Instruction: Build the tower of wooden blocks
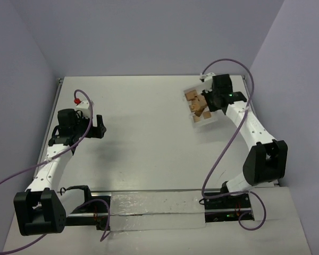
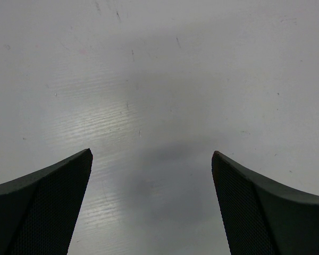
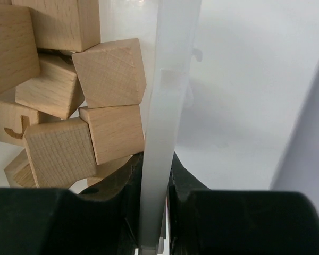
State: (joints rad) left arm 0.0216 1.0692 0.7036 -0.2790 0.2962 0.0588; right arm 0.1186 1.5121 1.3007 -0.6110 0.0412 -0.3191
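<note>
right gripper (image 3: 155, 183) far right, clenched on bin (image 3: 173, 79) wall | left gripper (image 2: 151, 164) over table (image 2: 149, 79), jaws spread | wood blocks (image 3: 109, 74) partly cropped

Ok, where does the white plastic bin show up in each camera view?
Top view: the bin sits in the upper right of the picture.
Left wrist: not in it.
Right wrist: its wall stands upright mid-picture, pinched in the right claw.
Shared landmark: the wood blocks inside it.

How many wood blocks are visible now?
8 wood blocks at least, all heaped inside the white bin, whose wall the right gripper clamps; more may be hidden beneath.
</note>
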